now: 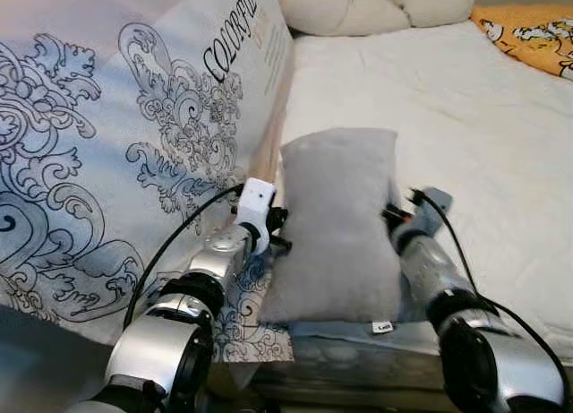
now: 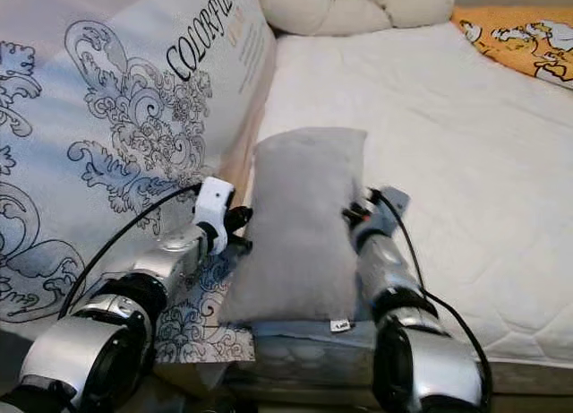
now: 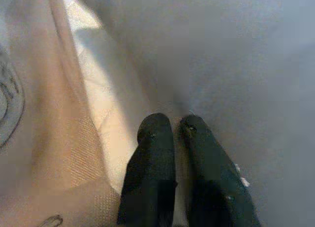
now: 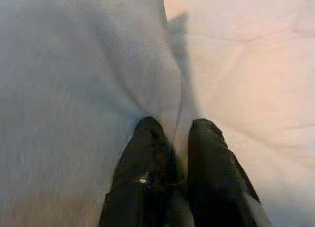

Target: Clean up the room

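Because I was carrying the grey pillow [image 1: 338,223] by two thin pinches of cloth, one at each long side, my main worry was that the fabric would slide out of one grip and the pillow would swing down off the near edge of the mattress [image 1: 466,135]. Any jerk while lifting, or the arms pulling apart unevenly, would likely have caused it. A second risk, as I judged it, was the pillow's left side dragging against the big printed bedding bag [image 1: 116,144] leaning just beside it, which could tug the cloth free.

The left gripper [image 3: 172,131] had its two black fingers nearly pressed together, a fold of the pillow's edge nipped between the tips. The right gripper [image 4: 172,128] looked much the same: fingers close, with a ridge of grey fabric bunched between them. Neither held the pillow's bulk.

The pillow stood lengthwise at the near end of the white mattress, between my two arms, its lower end at the bed's edge. Cream pillows [image 1: 376,8] lay at the far end, end to end, near an orange patterned cover [image 1: 533,32].
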You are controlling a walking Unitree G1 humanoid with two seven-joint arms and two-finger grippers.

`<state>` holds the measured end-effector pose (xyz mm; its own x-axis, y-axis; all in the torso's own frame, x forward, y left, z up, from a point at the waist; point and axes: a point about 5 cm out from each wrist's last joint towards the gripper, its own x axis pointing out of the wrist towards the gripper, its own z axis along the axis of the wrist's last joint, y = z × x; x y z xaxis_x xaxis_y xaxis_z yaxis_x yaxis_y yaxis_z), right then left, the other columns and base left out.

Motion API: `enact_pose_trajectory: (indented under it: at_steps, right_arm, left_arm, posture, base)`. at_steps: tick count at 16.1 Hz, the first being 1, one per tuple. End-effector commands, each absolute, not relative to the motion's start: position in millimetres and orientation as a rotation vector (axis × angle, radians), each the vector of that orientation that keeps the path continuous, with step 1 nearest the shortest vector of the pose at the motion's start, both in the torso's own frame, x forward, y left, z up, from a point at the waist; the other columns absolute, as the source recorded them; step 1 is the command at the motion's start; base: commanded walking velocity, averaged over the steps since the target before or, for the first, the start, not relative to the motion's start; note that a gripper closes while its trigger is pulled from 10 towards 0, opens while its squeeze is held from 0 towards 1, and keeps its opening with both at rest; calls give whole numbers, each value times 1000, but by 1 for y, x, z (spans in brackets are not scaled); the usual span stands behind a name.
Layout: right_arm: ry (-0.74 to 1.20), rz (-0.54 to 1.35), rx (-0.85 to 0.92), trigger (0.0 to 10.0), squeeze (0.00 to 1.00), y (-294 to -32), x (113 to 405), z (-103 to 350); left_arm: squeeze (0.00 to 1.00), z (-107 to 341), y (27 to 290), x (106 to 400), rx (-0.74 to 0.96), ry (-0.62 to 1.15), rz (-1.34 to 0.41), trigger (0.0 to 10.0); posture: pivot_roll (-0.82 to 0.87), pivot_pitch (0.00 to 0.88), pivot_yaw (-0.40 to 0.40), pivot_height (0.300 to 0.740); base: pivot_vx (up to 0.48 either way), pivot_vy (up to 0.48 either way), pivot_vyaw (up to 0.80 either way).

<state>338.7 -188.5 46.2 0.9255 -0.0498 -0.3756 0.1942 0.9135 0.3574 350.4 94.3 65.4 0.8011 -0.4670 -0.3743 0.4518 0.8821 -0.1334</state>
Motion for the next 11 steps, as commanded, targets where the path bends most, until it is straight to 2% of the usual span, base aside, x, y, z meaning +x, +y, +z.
enact_pose_trajectory:
  at_steps: [1, 2, 4, 5, 8, 11]
  right_arm:
    - [349, -96, 415, 10000, 1000, -190, 335, 44]
    - [336, -85, 435, 10000, 1000, -192, 335, 45]
    - [303, -81, 482, 10000, 1000, -208, 331, 45]
    - [285, -74, 514, 10000, 1000, -213, 329, 46]
    - [255, 10, 544, 10000, 1000, -224, 326, 50]
    - [203, 71, 678, 10000, 1000, -228, 326, 56]
  left_arm:
    - [1000, 63, 99, 349, -133, 418, -485, 10000]
    - [1000, 63, 99, 349, -165, 418, -485, 10000]
    - [1000, 65, 103, 349, -515, 387, -455, 10000]
    - [1000, 65, 105, 348, -608, 374, -447, 10000]
    - [1000, 60, 99, 341, -708, 395, -527, 10000]
    - [1000, 55, 91, 336, -746, 437, -556, 10000]
  posture:
    - [-59, 0, 146, 740]
    - [-60, 0, 146, 740]
    - [-81, 0, 150, 740]
    - [-87, 0, 148, 740]
    - [-95, 0, 146, 740]
    - [-101, 0, 147, 740]
  base:
    - [0, 0, 0]
    - [0, 0, 0]
    - [0, 0, 0]
    - [0, 0, 0]
    - [0, 0, 0]
    - [0, 0, 0]
